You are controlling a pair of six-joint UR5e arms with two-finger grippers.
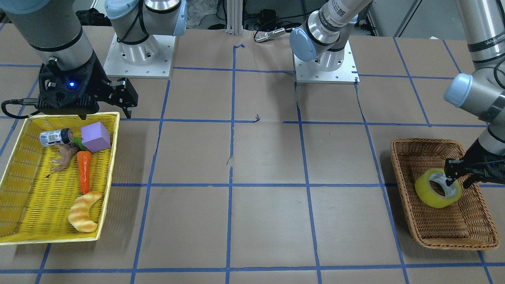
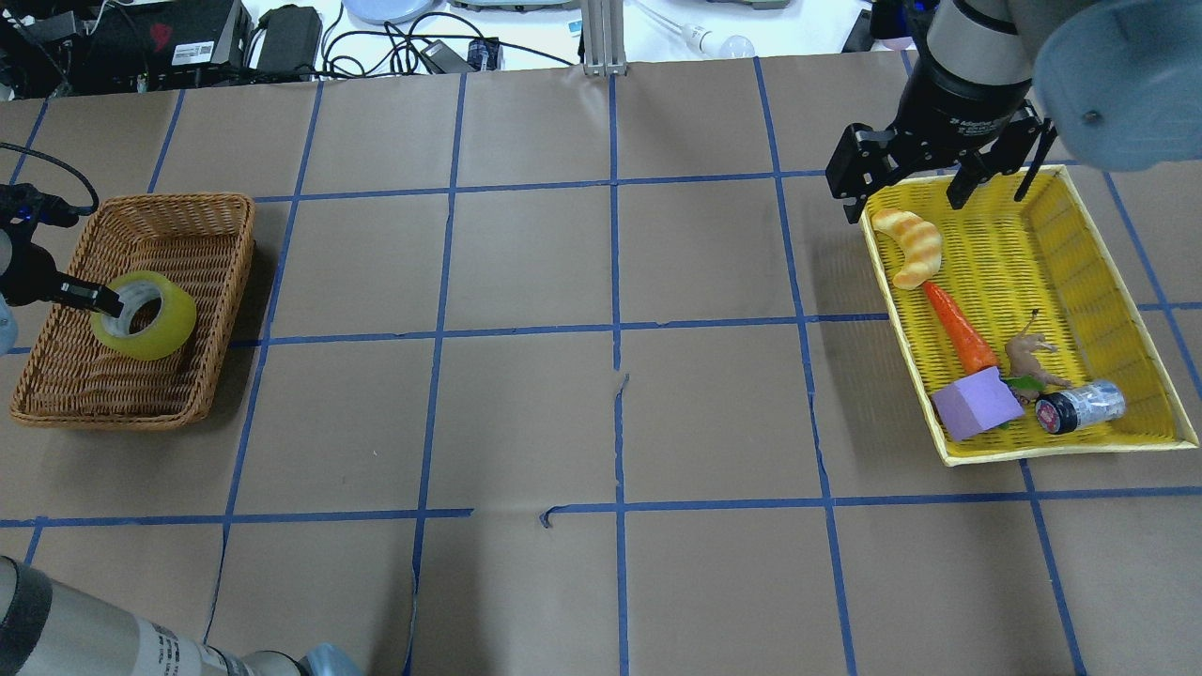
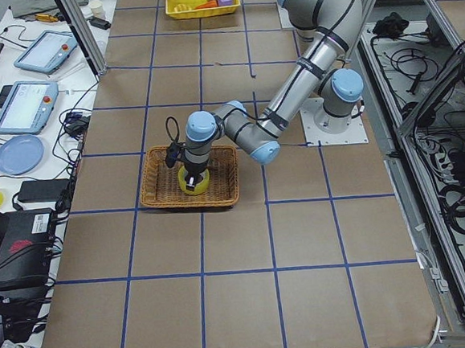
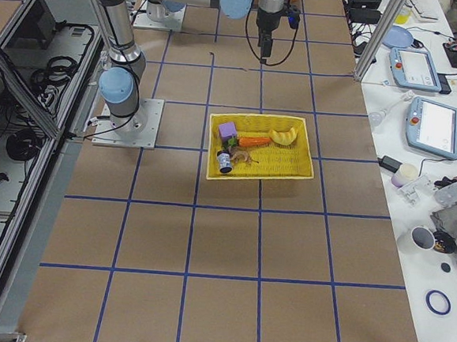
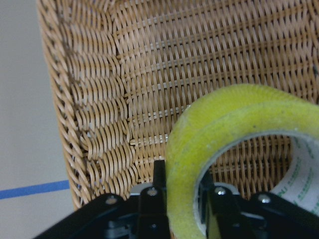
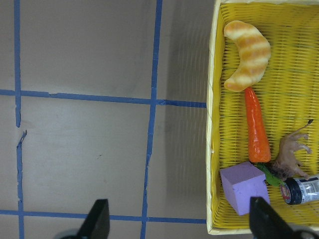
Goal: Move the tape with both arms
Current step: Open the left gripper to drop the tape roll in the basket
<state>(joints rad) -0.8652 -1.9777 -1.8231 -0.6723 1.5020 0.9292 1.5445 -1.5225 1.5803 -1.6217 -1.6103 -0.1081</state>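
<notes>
Release stage: left gripper (image 2: 105, 300) opens around the tape's wall in the wicker basket (image 2: 56, 394), right gripper (image 2: 903, 188) hangs open. Next, probably let go and leave the tape in the basket.

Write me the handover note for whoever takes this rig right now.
Left gripper: jaws opening around the wall of the tape, one finger inside the core; the roll sits tilted in the wicker basket.
Right gripper: open, empty, above the edge of the yellow basket.
Done: tape in the wicker basket.
Left: finish letting go, then probably move clear of the tape.
</notes>
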